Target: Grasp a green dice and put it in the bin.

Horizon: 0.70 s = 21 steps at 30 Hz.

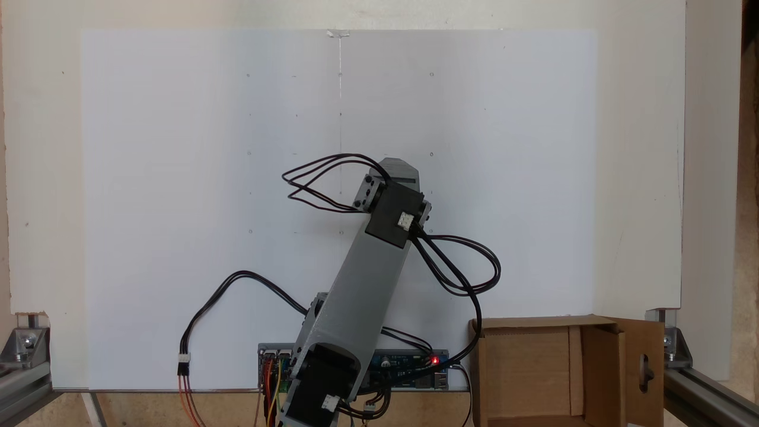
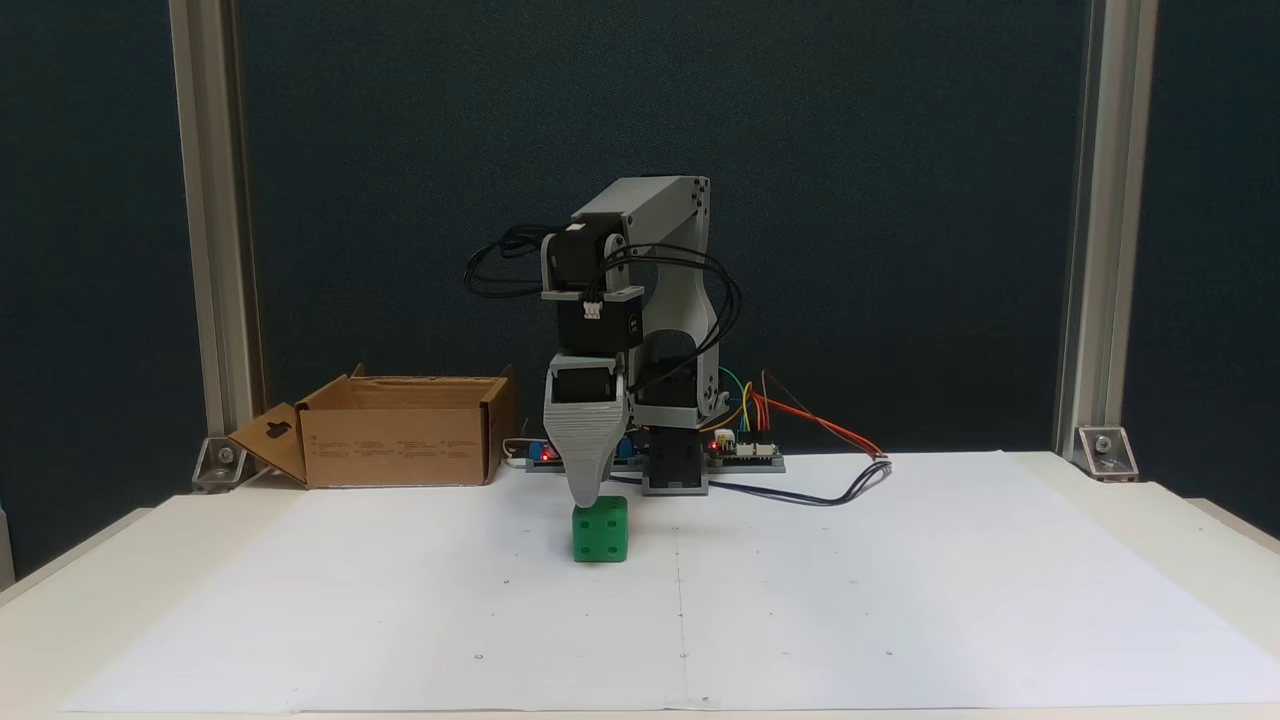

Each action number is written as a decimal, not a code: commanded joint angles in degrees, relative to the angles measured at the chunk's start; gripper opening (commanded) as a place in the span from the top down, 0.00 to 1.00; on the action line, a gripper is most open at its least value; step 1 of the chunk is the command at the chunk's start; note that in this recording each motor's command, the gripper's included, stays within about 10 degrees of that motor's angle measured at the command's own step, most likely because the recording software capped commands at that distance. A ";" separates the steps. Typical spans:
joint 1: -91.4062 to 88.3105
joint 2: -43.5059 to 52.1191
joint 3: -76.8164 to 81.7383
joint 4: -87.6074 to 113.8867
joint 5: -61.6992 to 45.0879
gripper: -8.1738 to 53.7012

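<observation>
**Gripper tip directly over the die; jaw state not determinable**

Your gripper points straight down in a fixed view from the front, its grey ribbed finger tapering to a single visible tip. That tip sits at the top edge of the green dice, toward the die's left side in that view; whether it touches cannot be confirmed. Only one fingertip shows, so you cannot tell from these frames whether the jaws are parted, closed, or gripping the die.

The die rests flat on the white paper sheet, in front of the arm's base, with pips visible on the facing side. In a fixed view from above, the arm covers the die and the jaws.

The bin stands on the table well to the left of the die in the front view, overlapping the paper's rear corner, one flap with a keyhole cutout folded outward. From above, the bin sits at lower right
</observation>
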 commanded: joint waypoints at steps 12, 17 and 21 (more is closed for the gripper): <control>-0.26 -0.62 -0.70 -0.09 3.87 0.14; -0.26 -1.05 0.44 -0.09 5.36 0.16; -0.26 -1.32 0.79 -0.09 7.73 0.17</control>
